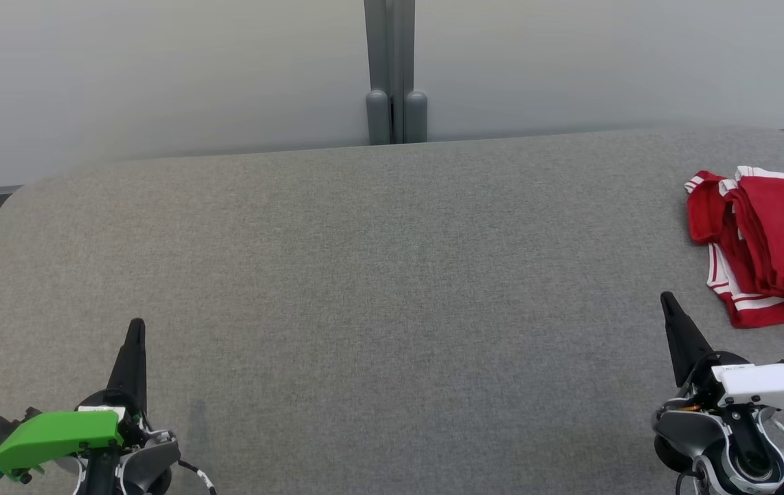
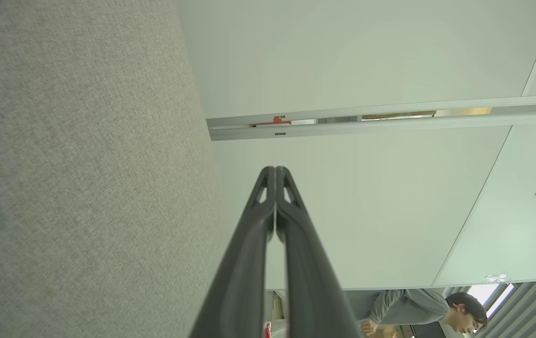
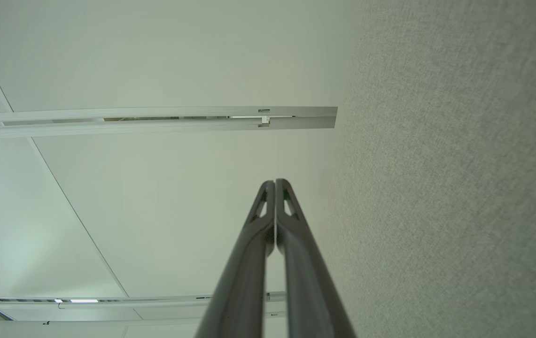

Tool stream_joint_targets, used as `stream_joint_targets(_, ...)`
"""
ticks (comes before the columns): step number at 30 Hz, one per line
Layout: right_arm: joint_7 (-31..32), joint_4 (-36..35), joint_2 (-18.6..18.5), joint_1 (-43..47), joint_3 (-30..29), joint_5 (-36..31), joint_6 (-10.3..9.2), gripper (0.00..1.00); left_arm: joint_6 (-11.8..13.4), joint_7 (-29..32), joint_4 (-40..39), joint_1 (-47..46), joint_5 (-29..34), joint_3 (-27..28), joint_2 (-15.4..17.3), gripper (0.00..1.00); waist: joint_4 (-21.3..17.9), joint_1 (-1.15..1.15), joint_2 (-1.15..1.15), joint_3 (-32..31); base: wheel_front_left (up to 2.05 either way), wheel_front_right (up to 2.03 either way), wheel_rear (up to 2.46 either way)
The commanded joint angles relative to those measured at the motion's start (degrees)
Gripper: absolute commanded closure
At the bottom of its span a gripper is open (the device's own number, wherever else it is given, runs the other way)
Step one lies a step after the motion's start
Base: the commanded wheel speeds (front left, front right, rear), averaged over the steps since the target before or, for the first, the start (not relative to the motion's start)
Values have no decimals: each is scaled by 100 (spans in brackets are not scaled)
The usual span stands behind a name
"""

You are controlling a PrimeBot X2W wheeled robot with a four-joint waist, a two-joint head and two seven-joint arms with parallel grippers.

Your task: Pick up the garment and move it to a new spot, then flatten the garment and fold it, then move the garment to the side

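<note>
Red garment (image 1: 773, 240) with white striped trim, folded into a compact bundle, flat on the grey fabric-covered table (image 1: 364, 275) at its far right side, partly cut off by the right edge of the head view. Well apart from the left gripper (image 1: 136, 328), nearer to the right gripper (image 1: 668, 301) but not touching it, with a strip of grey cloth between fingertip and hem. Left gripper at the lower left of the head view, under a green housing (image 1: 55, 433), dark fingers pressed together into one narrow point, clenched on nothing, tip directed away from the robot across the table. Right gripper at the lower right, under a white housing (image 1: 769, 385), jaws likewise clamped tight and empty, tip leaning a little toward the left. Closed state also plain in the left wrist view: two dark fingers (image 2: 251, 244) meeting at the tips, nothing between them, grey table surface along the left side, pale wall panels (image 2: 366, 47) beyond, and a person (image 2: 413, 307) in a grey top at the bottom right corner. Likewise in the right wrist view: fingers (image 3: 249, 253) touching at the tips, grey table surface down the right side, pale panels and a white rail (image 3: 155, 117) on the left. Behind the table in the head view, a pale partition (image 1: 158, 82) with a grey post (image 1: 396, 69) at its middle
</note>
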Motion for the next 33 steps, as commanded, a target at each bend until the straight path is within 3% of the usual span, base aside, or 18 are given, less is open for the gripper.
stream_joint_targets(1, 50, 12, 3, -91, -28, 106, 0, 100, -51, 40, 23, -123, -112, 46, 16, 100, 5, 0, 0, 10, 0, 0, 0)
stream_joint_targets(33, 70, 14, 11, -82, -41, 175, 0, 100, -62, 116, 37, -151, -97, 131, -47, 100, 10, 0, 0, 26, 0, 0, 0)
